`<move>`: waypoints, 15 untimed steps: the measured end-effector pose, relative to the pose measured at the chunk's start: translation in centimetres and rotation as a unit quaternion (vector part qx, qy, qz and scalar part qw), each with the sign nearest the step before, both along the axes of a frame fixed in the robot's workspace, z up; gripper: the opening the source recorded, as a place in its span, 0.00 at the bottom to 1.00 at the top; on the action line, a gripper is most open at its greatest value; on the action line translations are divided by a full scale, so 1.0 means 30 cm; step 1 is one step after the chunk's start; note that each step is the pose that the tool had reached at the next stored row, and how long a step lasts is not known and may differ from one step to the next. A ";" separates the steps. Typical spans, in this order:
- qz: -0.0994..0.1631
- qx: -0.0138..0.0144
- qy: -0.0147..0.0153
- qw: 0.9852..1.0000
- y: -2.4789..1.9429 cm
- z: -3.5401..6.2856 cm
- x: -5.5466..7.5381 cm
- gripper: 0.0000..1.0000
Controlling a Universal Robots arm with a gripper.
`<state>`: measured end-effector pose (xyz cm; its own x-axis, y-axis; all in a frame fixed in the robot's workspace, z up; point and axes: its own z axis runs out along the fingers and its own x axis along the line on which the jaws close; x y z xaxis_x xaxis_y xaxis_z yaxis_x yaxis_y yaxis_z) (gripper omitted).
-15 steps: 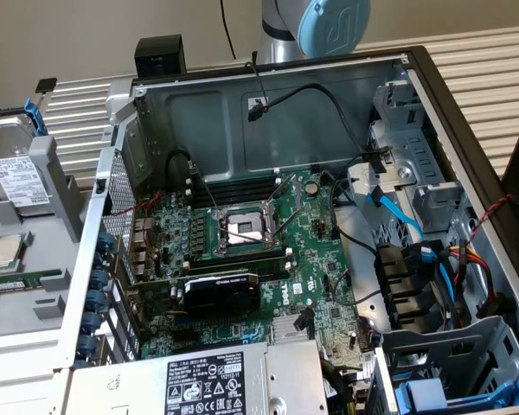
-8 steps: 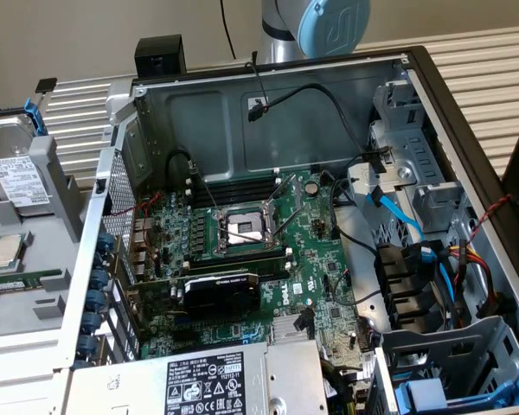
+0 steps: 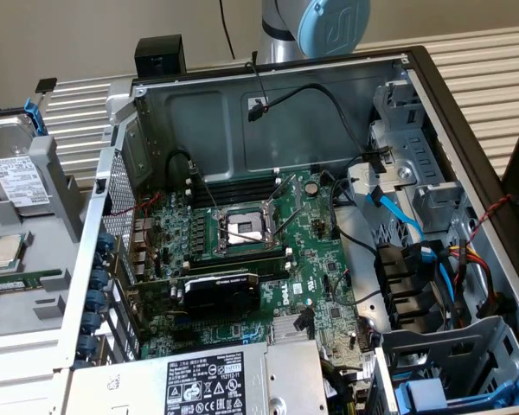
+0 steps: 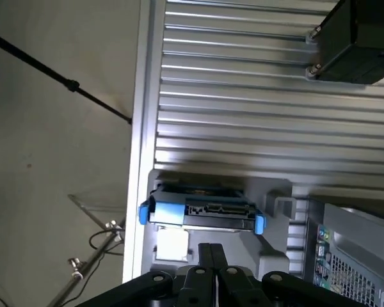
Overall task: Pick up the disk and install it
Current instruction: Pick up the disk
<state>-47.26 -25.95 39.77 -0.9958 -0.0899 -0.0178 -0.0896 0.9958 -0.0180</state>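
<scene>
The disk (image 3: 19,180) is a grey hard drive with a white barcode label in a blue carrier frame. It rests tilted in a grey holder (image 3: 56,186) at the exterior view's left, outside the computer case. In the wrist view the disk (image 4: 201,212) shows its connector edge, with blue tabs at both ends. My gripper (image 4: 211,257) hovers over that edge, apart from it. Its black fingers are shut together with nothing between them. The arm's blue joint (image 3: 330,24) rises behind the case.
The open computer case (image 3: 432,95) holds a motherboard (image 3: 242,229), a graphics card (image 3: 221,292), loose cables and a silver power supply (image 3: 216,385). A blue-lined drive bay (image 3: 441,393) sits at the exterior view's lower right. A small silver chip (image 3: 7,251) lies below the disk.
</scene>
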 end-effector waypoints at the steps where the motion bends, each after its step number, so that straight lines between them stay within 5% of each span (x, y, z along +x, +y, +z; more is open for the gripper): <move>1: 0.009 0.000 0.000 1.000 0.000 0.000 0.000 0.11; 7: 0.064 0.000 0.000 0.998 0.000 0.000 0.000 0.11; 15: 0.133 0.000 0.000 0.991 0.000 0.000 0.000 0.11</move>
<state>-47.27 -25.95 39.76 -0.9368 -0.3495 -0.0178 -0.3492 0.9369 -0.0180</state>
